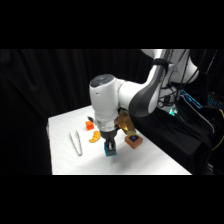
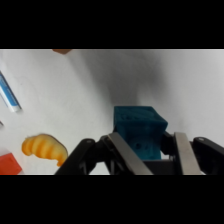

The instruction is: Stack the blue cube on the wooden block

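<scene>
The teal-blue cube sits between the two fingers of my gripper, which is shut on its sides near the table's front middle. The cube hangs above the table. The wooden block, orange-brown with a dark mark on top, lies on the table a short way to the right of the gripper, apart from the cube. Only a corner of it is in the wrist view.
An orange crescent piece lies left of the gripper, with a small orange-red cube beyond it. Metal tongs lie farther left. The table's front edge is close.
</scene>
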{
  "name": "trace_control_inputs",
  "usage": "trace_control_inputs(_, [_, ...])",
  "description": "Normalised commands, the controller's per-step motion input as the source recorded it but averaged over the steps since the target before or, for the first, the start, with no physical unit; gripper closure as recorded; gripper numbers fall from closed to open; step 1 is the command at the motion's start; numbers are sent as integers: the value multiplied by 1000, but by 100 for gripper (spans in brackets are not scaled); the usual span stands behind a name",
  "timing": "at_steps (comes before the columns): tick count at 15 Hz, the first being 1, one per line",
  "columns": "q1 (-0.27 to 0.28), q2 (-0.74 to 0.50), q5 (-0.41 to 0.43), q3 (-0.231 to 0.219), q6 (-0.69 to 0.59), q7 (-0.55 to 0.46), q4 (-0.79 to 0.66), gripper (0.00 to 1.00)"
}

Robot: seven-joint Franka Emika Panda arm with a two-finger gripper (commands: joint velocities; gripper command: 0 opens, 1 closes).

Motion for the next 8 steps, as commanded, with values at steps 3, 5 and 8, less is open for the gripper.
trace_control_inputs(3, [-122, -577, -29, 114, -56, -215, -524, 73])
trace_control_inputs(5, [-148, -529, -21, 117, -33, -199, -494, 73])
trace_control_inputs(8, [-166, -466, -24, 110, 3, -187, -449, 73])
